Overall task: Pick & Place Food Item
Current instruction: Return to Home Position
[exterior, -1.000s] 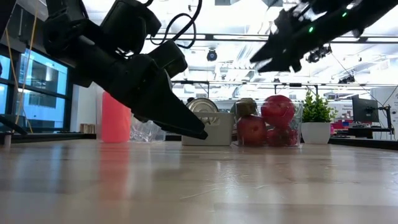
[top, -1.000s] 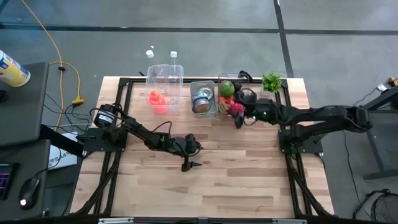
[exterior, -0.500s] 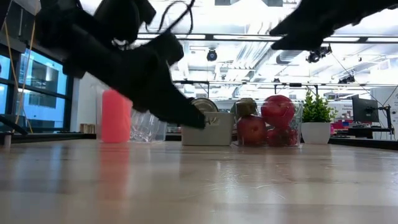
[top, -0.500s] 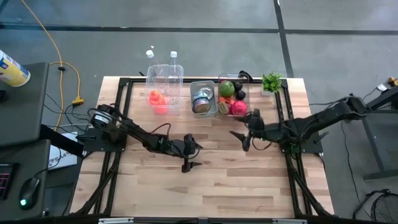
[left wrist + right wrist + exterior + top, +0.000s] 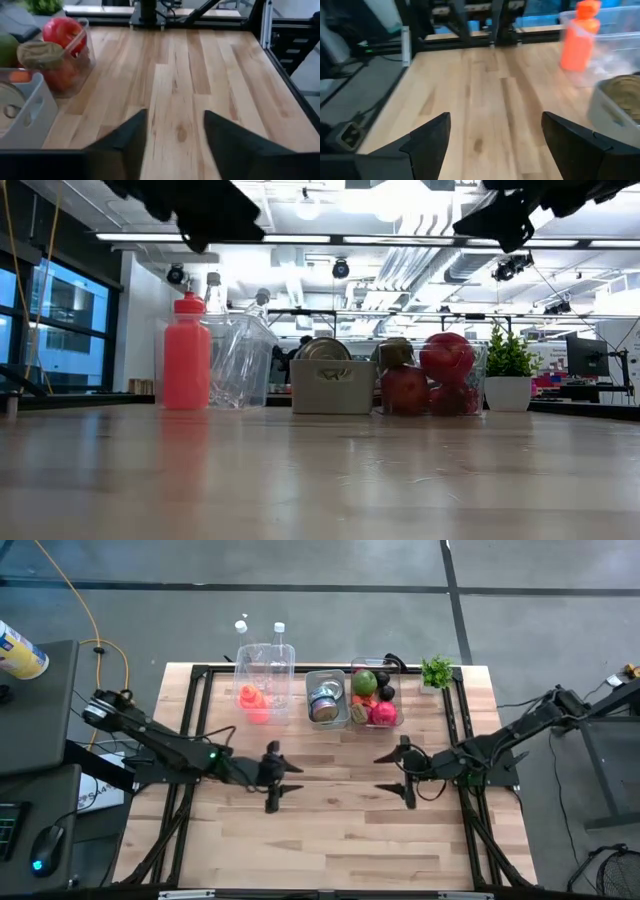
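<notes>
Fruit [image 5: 374, 698] piled in the clear bin [image 5: 404, 720] at the far edge of the table [image 5: 340, 840], can [image 5: 322, 703] tucked in the grey bin [image 5: 326, 680] just beside it. Looks like sorting done, nothing loose on the wood. Explains the pose of both arms: no load, no target, only parking. Left gripper [image 5: 285, 778] over bare planks at mid-table, well short of the bins, fingers [image 5: 125, 142] about half open, pinching nothing. Right gripper [image 5: 392, 772] opposite, facing it across a gap, fingers [image 5: 427, 142] splayed, nothing between them. Arms stretched long and low from their bases at either side, wrists turned inward, near mirror images. High enough to show only at the very top of the low view, clear of everything below. Orange bottle [image 5: 253, 702] upright at a second clear tub [image 5: 268, 665], plant [image 5: 436, 671] at the far corner, neither near any finger. Reads as a homing move in hand, judging by arms not folded over their bases; calls for little more than tucking in. Little risk in that, with bins well apart from both grippers and no cargo to drop.
</notes>
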You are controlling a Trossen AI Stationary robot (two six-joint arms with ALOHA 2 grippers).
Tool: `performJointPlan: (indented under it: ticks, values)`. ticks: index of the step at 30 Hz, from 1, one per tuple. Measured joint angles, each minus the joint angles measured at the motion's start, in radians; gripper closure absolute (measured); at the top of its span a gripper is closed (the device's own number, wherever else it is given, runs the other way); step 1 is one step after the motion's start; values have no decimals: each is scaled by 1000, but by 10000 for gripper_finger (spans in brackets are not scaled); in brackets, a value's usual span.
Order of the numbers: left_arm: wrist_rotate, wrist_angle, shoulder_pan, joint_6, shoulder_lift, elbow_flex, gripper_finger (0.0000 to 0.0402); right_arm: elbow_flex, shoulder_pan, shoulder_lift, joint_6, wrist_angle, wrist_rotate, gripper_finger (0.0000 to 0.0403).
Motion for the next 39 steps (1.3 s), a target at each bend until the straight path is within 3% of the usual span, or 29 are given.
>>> performJointPlan:
  ticks: [5, 8, 11, 15, 17, 22, 28, 39]
  values:
    - [-183, -49, -86, 5, -61, -1, 327, 1, 7, 31, 52, -13, -12, 114]
    - [-348, -99, -130, 32, -136, -1, 387, 1, 22, 29, 50, -6, -9, 154]
    - [-411, -207, -150, 4, -225, 0, 397, 1, 36, 21, 7, -16, -9, 224]
    - [-416, -384, -150, -60, -345, 0, 401, 1, 77, -3, -75, -34, -9, 350]
    - [-440, -435, -150, -76, -397, 0, 401, 1, 93, -17, -84, -41, -7, 387]
    - [-457, -534, -132, -79, -511, 0, 401, 1, 139, -77, -87, -44, 12, 400]
    - [-301, -646, -90, -79, -568, 0, 401, -20, 193, -211, -171, -199, 22, 401]
    - [-251, -674, -37, -11, -567, -1, 401, -332, 153, -615, -362, 119, -13, 400]
